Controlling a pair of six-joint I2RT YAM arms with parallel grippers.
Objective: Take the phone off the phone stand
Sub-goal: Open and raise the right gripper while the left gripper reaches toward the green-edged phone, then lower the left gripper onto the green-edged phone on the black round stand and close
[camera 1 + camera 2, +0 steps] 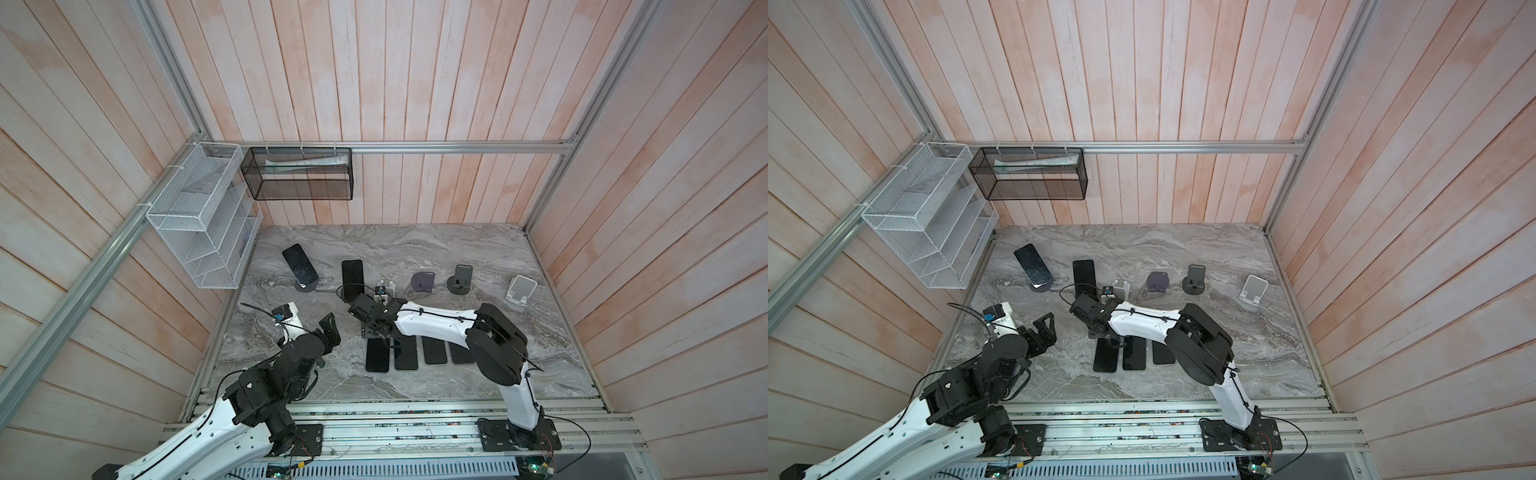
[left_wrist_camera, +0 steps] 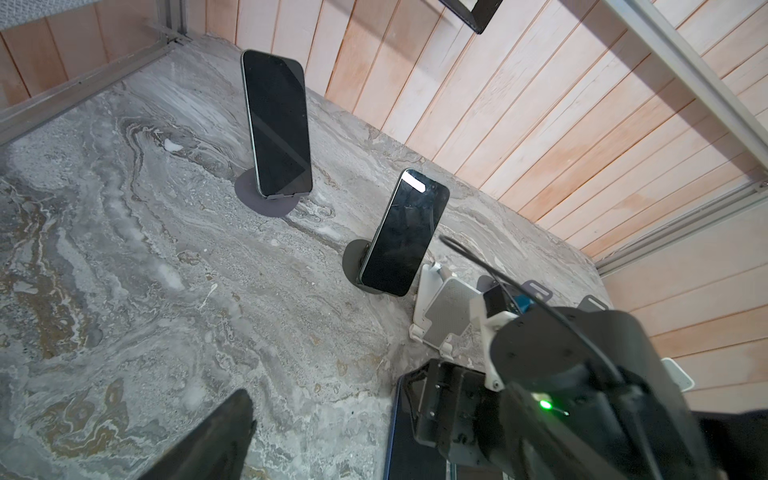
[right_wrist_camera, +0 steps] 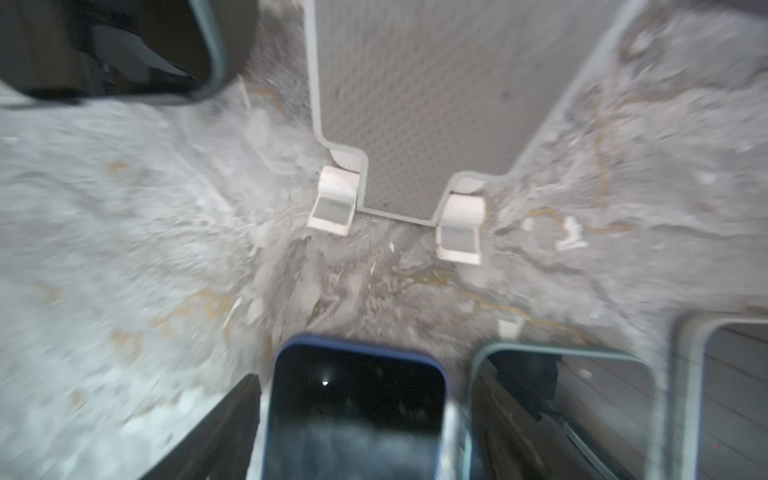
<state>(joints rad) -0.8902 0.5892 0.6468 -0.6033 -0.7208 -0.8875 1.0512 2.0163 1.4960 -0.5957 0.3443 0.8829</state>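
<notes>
A: Right end effector [image 1: 377,333] is low over the bench [image 1: 478,249], jaws spread to either side of the blue-edged phone [image 1: 377,358].

B: That phone lies flat, screen up, at the left end of a row near the front, just beside a neighbouring phone [image 1: 406,353].

A: Pinched or free?

B: The right wrist view is blurred, so finger contact is hard to call. But the jaws stand wide and the phone looks level on the stone.

A: The white stand [image 3: 415,104], near the phone's far end, stands empty, its two small hooks facing the row.

B: Over on the other side, the left end effector [image 1: 330,327] hangs above the bench, jaws apart and empty, to the left of the row.

A: Farther back, a dark phone [image 1: 300,264] leans on a round stand [image 1: 306,286], and another phone [image 1: 353,279] is propped beside it.
</notes>
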